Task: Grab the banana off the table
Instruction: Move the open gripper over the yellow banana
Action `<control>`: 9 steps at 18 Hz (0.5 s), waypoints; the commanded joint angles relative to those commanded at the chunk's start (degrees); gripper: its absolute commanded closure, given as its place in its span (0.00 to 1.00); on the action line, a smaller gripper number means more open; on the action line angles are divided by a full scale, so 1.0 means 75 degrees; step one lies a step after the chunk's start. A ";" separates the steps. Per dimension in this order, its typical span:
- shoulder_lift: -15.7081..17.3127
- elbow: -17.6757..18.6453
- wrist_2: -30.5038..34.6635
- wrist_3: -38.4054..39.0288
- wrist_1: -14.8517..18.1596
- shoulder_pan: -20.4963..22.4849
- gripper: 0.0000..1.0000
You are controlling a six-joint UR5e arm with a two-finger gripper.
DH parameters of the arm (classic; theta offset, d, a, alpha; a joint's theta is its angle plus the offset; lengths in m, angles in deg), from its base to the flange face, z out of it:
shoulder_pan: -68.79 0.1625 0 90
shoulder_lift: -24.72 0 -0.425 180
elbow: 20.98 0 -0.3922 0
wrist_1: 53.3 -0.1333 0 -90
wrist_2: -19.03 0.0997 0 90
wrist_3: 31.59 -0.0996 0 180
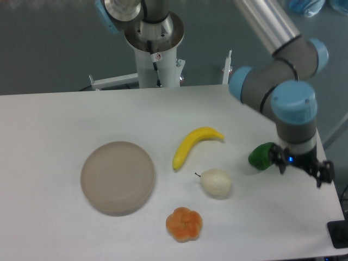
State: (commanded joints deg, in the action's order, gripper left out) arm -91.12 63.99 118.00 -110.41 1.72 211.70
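Banana (193,144) lies on the table (65,114) — tool (302,171) well apart, spread open, holding nothing

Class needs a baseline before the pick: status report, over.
End effector empty at right edge, jaws wide open. Banana flat on table, untouched. Pale fruit close below it; green object beside end effector.

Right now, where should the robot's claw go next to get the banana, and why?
Probably sideways to the left, until it hangs over the banana. The gripper sits near the table's right edge, beside a green thing, empty and apart from the banana, which lies bare near the middle.
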 joint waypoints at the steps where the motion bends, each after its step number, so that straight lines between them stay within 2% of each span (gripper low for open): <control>1: 0.0129 0.0164 0.0000 -0.0060 0.0117 0.0035 0.00; 3: 0.0352 0.0597 -0.0070 -0.0072 0.0363 0.0047 0.00; 6: 0.0878 0.1779 -0.0479 -0.0165 0.0271 0.0176 0.00; 9: 0.1265 0.2554 -0.1263 -0.0248 0.0235 0.0188 0.00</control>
State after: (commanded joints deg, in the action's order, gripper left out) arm -81.63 83.15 108.52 -112.27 3.48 213.11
